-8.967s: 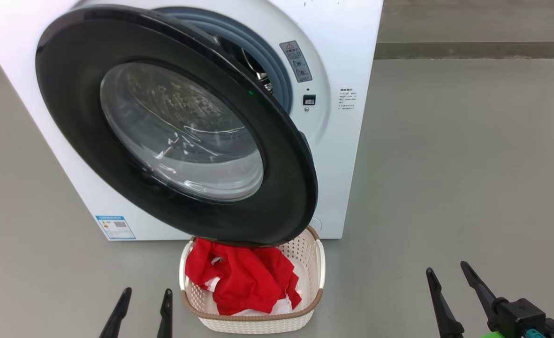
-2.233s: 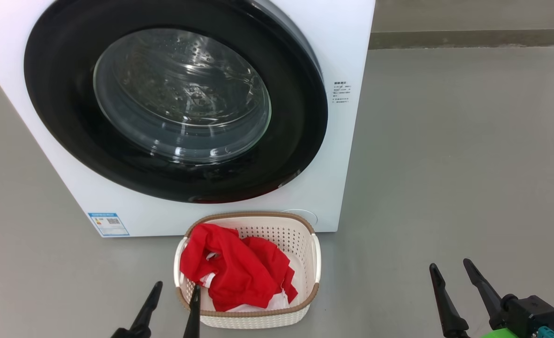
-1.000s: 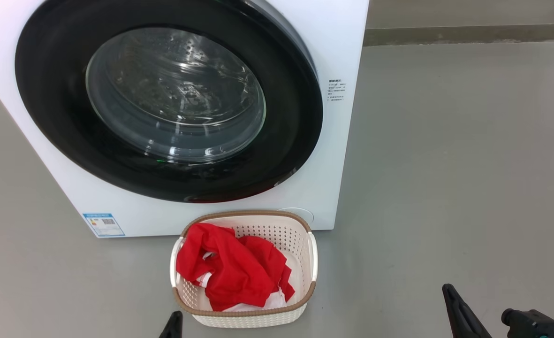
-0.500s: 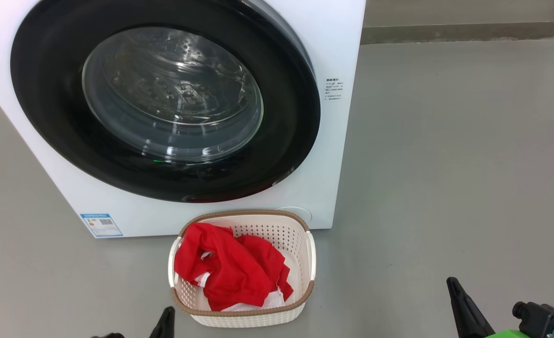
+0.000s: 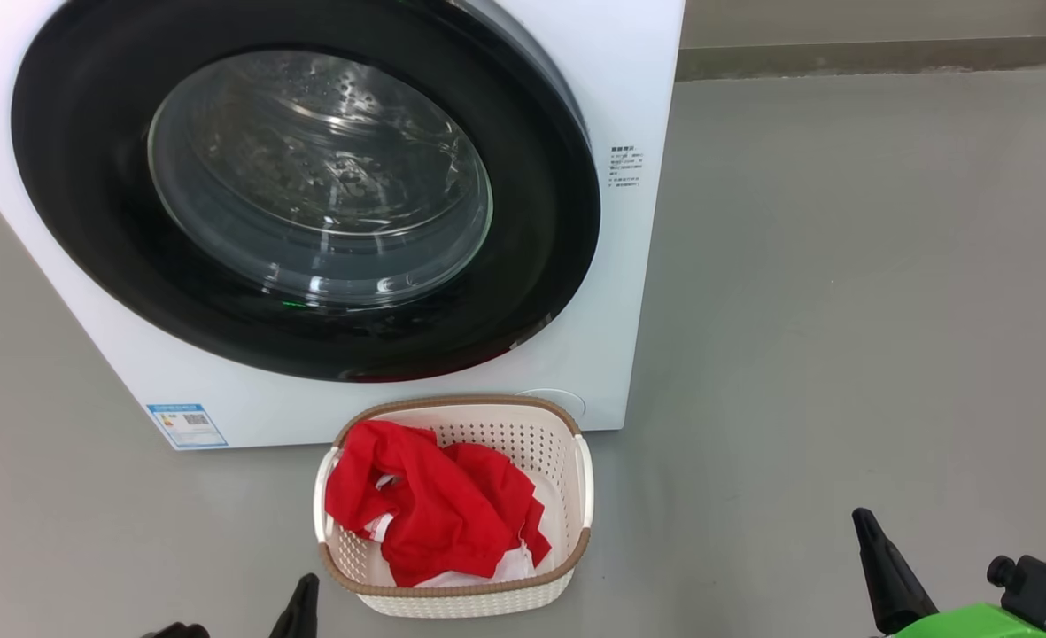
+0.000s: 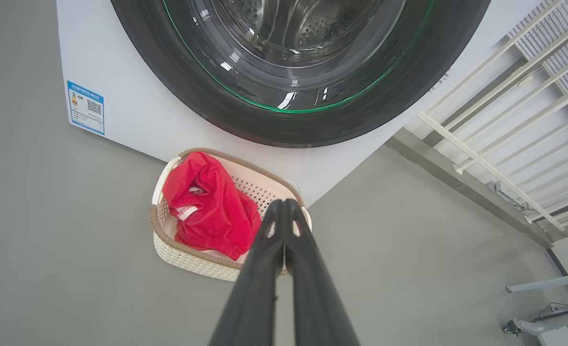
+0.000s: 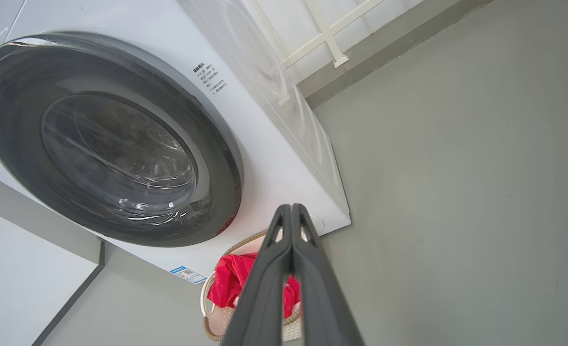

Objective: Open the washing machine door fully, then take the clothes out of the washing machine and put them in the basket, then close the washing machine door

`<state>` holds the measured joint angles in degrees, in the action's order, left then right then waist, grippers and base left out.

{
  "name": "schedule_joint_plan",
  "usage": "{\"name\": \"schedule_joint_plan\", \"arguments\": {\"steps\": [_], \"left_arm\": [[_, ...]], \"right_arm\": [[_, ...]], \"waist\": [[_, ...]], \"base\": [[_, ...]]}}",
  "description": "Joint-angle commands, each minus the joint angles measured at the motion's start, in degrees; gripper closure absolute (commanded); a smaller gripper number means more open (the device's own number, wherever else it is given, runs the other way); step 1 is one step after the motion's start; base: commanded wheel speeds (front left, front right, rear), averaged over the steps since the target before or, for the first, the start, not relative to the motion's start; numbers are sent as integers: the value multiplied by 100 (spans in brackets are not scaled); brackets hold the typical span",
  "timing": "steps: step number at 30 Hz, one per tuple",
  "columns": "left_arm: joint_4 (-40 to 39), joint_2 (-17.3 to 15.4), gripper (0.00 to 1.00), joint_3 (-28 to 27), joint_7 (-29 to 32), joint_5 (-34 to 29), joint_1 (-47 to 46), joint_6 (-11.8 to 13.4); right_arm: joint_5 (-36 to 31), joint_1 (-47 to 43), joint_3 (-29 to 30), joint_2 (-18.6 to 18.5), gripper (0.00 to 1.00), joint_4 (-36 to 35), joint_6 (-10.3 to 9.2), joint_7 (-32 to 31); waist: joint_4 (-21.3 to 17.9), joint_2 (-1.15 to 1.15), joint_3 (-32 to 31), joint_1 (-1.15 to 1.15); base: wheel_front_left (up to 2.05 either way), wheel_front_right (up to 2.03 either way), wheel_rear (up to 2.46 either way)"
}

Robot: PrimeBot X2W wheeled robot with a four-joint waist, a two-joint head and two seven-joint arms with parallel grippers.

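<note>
You had swung the washing machine door [image 5: 319, 177] from hanging open over the basket [image 5: 452, 595] to lying flush against the washing machine [image 5: 248, 408]. That last step looked done, and I judged the task complete. Both arms had drawn back low. The left claw [image 6: 284, 204] and the right claw [image 7: 291, 207] each had their fingers pressed together, pinching nothing. The basket stood on the floor [image 5: 841, 310] just in front of the machine. The clothes [image 5: 438, 514], red with some white, lay heaped inside it, mostly toward its left side.
</note>
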<state>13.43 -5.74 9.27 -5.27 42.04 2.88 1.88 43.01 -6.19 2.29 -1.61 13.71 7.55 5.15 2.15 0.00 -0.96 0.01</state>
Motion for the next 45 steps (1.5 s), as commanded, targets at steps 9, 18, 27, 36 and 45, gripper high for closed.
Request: {"name": "schedule_joint_plan", "arguments": {"steps": [9,18,27,36,45], "left_arm": [[-92,6,100,-282,127,668,-339,-169],[-73,34,100,-436,252,1228,-410,-266],[-54,63,100,-591,377,1783,-481,-363],[-34,93,100,-748,504,2341,-552,-461],[-15,123,100,-906,632,2900,-624,-558]], "right_arm": [[652,378,21,-112,100,-110,-3,-126],[1207,485,56,-125,100,-93,-3,-244],[1756,592,93,-137,100,-75,-4,-364],[2307,700,132,-148,100,-58,-4,-486],[2859,809,172,-158,100,-41,-5,-610]], "waist": [[-24,0,13,-1],[-49,0,26,-1],[-73,0,39,-1],[-97,0,51,-1],[-121,0,64,-1]], "base": [[0,0,0],[0,0,0],[0,0,0],[0,0,0],[0,0,0]]}}
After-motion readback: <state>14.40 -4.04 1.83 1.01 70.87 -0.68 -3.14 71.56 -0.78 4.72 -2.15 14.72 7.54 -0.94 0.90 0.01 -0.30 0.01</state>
